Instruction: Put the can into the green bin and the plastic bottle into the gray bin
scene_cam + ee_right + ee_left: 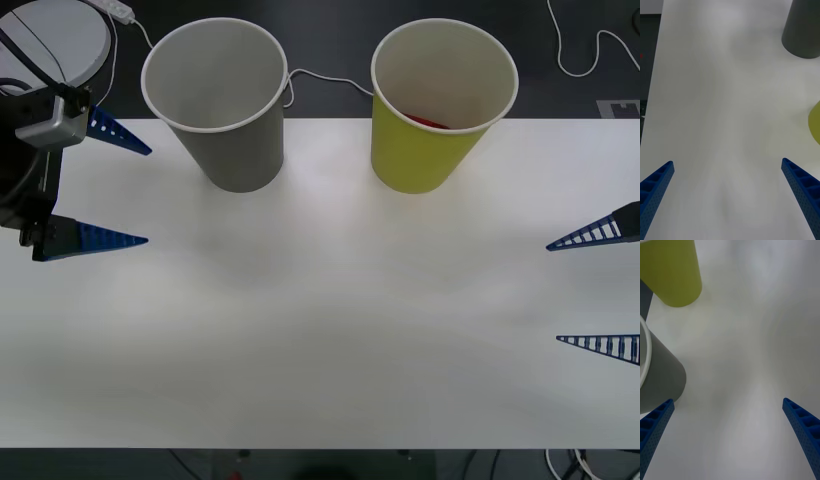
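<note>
The gray bin (pixel 235 150) stands upright at the back left of the white table (pixel 320 330), and what I see of its inside is bare. To its right stands the green bin (pixel 425 160), upright, with a red sliver of the can (pixel 428 122) showing low inside it. The plastic bottle is out of view. My left gripper (pixel 148 196) hangs open at the table's left edge, close beside the gray bin (pixel 658 378), holding nothing. My right gripper (pixel 553 293) is open at the right edge, well short of the green bin (pixel 815 123).
A white cable (pixel 320 78) runs on the dark floor behind the bins. A white round device (pixel 60 40) sits at the back left beyond the table. Another cable (pixel 590 60) loops at the back right.
</note>
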`<state>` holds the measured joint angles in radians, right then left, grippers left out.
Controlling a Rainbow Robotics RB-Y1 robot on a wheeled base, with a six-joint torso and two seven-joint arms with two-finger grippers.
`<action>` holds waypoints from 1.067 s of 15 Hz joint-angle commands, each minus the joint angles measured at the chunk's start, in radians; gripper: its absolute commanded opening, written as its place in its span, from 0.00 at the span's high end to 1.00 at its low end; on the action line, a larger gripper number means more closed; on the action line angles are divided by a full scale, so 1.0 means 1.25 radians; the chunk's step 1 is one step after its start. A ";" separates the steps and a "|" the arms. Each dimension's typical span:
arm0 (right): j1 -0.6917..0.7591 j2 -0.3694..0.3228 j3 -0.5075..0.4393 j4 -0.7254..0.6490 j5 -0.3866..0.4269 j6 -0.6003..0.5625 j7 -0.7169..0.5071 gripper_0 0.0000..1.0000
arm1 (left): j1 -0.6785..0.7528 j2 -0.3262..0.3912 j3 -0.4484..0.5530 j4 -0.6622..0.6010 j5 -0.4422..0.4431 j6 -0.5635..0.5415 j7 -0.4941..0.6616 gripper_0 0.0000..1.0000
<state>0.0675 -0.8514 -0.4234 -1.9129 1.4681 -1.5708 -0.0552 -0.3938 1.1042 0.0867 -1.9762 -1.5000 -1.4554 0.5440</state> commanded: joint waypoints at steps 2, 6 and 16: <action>0.000 0.000 0.000 0.000 0.000 0.000 0.000 0.00 | 0.093 -0.005 0.047 0.004 0.023 0.000 -0.119 0.00; 0.000 0.000 0.000 0.000 0.000 0.000 0.000 0.00 | 0.160 -0.014 0.066 0.059 0.077 -0.005 -0.243 0.00; 0.000 0.000 0.000 0.000 0.000 0.000 0.000 0.00 | 0.163 -0.049 0.066 0.149 0.060 -0.024 -0.328 0.00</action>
<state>0.0675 -0.8514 -0.4234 -1.9129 1.4681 -1.5708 -0.0552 -0.1901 1.0432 0.1702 -1.7880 -1.4237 -1.4856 0.1322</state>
